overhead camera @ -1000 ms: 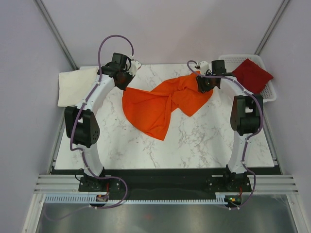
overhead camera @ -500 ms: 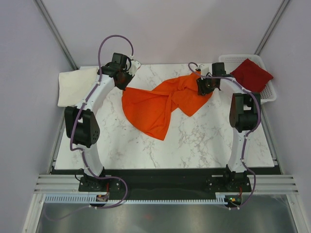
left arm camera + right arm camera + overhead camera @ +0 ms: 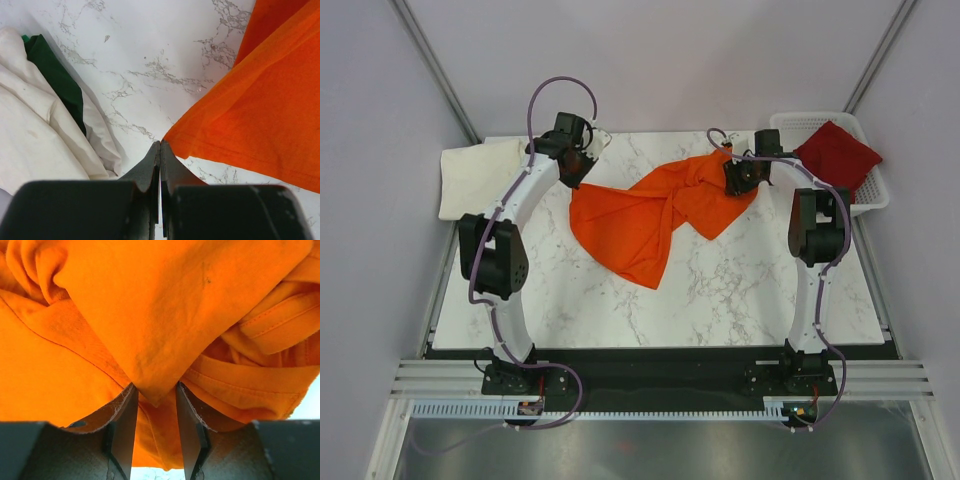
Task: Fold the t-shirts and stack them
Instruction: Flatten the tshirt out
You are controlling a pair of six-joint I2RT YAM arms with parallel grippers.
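The bright orange t-shirt (image 3: 650, 215) lies twisted and crumpled across the back middle of the marble table. My left gripper (image 3: 578, 168) is at its left corner; in the left wrist view the gripper (image 3: 160, 142) has its jaws pressed together, with the orange corner (image 3: 260, 100) meeting their tips. My right gripper (image 3: 735, 180) is at the shirt's right end, and its jaws (image 3: 155, 390) are still open around a thick fold of orange cloth (image 3: 150, 315). The cream-white t-shirt (image 3: 470, 178) lies bunched at the table's left edge. The dark red t-shirt (image 3: 838, 152) lies in the basket.
The white lattice basket (image 3: 875, 190) stands at the back right corner. A dark green patch (image 3: 55, 75) shows in the cream shirt's folds (image 3: 30, 135). Bare marble (image 3: 720, 290) lies in front of the orange shirt. Grey walls close in behind and at both sides.
Both arms have shifted slightly, with their elbows drawn in. The orange shirt's left corner has hardly moved. The jaws look the same.
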